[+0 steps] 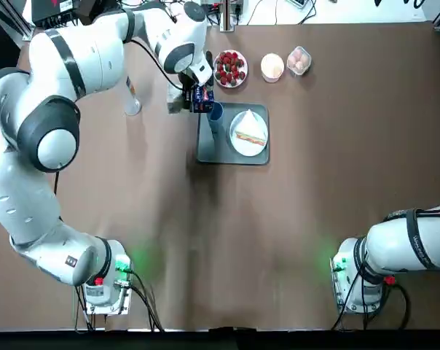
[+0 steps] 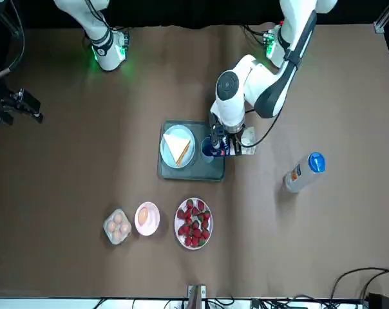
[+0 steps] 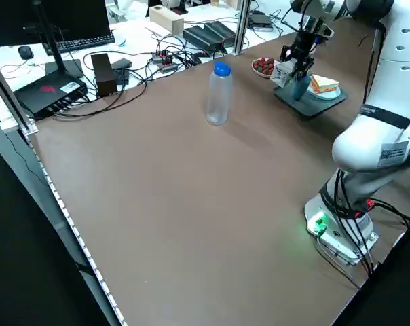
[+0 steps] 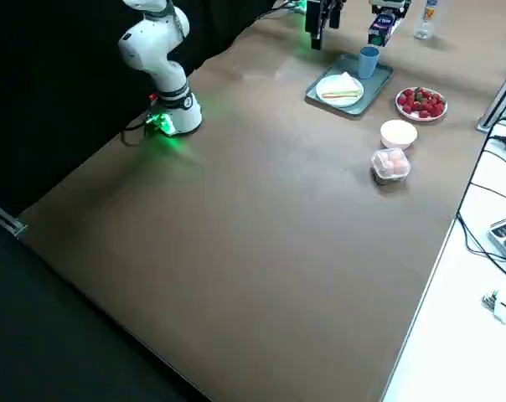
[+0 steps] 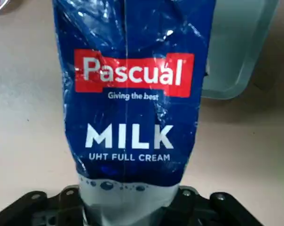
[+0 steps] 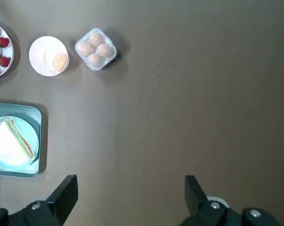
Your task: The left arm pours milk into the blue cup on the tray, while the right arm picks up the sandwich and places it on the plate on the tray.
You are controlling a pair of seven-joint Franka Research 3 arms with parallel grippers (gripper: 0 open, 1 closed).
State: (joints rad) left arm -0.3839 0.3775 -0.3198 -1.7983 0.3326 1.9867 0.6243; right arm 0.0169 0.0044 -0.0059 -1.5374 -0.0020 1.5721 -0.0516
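Milk (image 1: 201, 98) carton is clenched in the left tool (image 1: 196, 89), held above the counter (image 1: 315, 204) at the tray's (image 1: 205, 149) left far corner, just beside the blue cup (image 1: 216, 111); whether the cap end is over the cup mouth I can't tell; tilt looks partial at most. To pour well, my read: centre the spout over the cup first, then roll the wrist slowly; keep the carton low over the rim; watch the grip, carton wall looks crumpled in the wrist view, so squeezing could spurt. Left arm (image 1: 67, 65) is stretched far across the counter, elbow out left, wrist bent down over the tray. Sandwich (image 1: 250, 134) already lies on the plate (image 1: 238, 142) on the tray. Right tool (image 6: 130, 197) is released, fingers spread, empty, parked high and well apart from the tray.
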